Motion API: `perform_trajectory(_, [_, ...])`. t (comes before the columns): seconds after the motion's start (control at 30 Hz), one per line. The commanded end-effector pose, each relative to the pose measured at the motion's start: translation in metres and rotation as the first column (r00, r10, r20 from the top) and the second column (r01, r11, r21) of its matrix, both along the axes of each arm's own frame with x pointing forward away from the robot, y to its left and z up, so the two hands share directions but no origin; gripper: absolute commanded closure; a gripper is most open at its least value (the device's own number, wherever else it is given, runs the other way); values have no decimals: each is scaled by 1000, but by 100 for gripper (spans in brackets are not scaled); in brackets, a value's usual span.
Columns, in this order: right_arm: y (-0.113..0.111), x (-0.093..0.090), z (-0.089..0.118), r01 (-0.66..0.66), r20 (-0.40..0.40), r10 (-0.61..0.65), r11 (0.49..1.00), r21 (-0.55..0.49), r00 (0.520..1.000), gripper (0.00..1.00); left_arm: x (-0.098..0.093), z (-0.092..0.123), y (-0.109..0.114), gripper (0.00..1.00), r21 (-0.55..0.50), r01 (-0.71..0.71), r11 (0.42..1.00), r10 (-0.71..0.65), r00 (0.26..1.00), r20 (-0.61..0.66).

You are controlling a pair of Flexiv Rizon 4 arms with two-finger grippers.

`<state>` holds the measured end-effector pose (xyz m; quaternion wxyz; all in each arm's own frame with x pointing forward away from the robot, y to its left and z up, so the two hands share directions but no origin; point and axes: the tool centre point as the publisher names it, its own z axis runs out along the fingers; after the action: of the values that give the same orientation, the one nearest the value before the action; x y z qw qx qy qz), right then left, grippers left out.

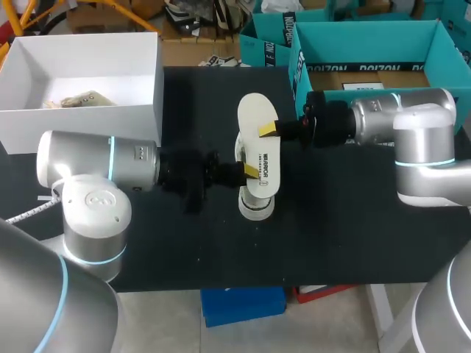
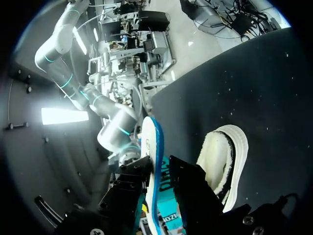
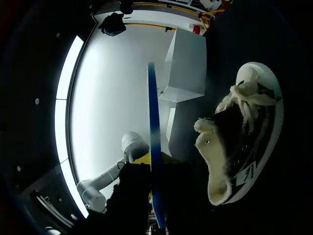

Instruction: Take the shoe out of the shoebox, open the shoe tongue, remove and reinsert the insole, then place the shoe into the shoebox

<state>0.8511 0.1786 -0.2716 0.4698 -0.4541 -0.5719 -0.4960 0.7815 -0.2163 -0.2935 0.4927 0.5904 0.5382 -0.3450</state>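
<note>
- The black worktop (image 1: 353,235) carries a white shoebox (image 1: 81,125) at its far left corner and teal boxes (image 1: 368,51) at the far right, both well apart from the work in the middle.
- The insole (image 1: 257,110) hangs flat over the middle of the worktop, pale face up, with a blue edge showing in both wrist views. Its long axis runs from far to near.
- The left gripper (image 1: 250,173) comes in from the left, its fingers opening loosely around the insole's near half.
- The right gripper (image 1: 268,131) comes in from the right, fingers pinched on the insole's edge, further toward the far half.
- The shoe (image 1: 255,209) stands on the worktop right under the insole and lined up with it, so only one rounded end peeks out below. (The wrist views show its fleecy collar and laces beside the fingers.)
- Judging by this, the insole is out and reinsertion comes next. One end must tip down into the shoe's mouth, which the head view hides.
</note>
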Motion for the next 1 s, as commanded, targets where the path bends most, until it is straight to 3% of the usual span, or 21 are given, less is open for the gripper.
perform_trajectory(0.03, [1, 1, -1, 0, -1, 0, 1000, 0, 1000, 100, -3, 5, 2, 0, 77, -19, 997, 21, 1000, -23])
perform_trajectory(0.23, [1, 1, -1, 0, -1, 0, 1000, 0, 1000, 100, -3, 15, 15, 0, 232, -23, 972, 47, 994, -96])
perform_trajectory(0.47, [1, 1, -1, 0, -1, 0, 1000, 0, 1000, 100, -5, 41, 26, 0, 425, -35, 905, 76, 994, -79])
perform_trajectory(0.7, [1, 1, -1, 0, -1, 0, 1000, 0, 1000, 100, -6, 68, 26, 0, 655, -47, 755, 74, 997, -14])
perform_trajectory(1.0, [1, 1, -1, 0, -1, 0, 1000, 0, 1000, 100, -5, 90, 12, 0, 771, -58, 634, 82, 997, 8])
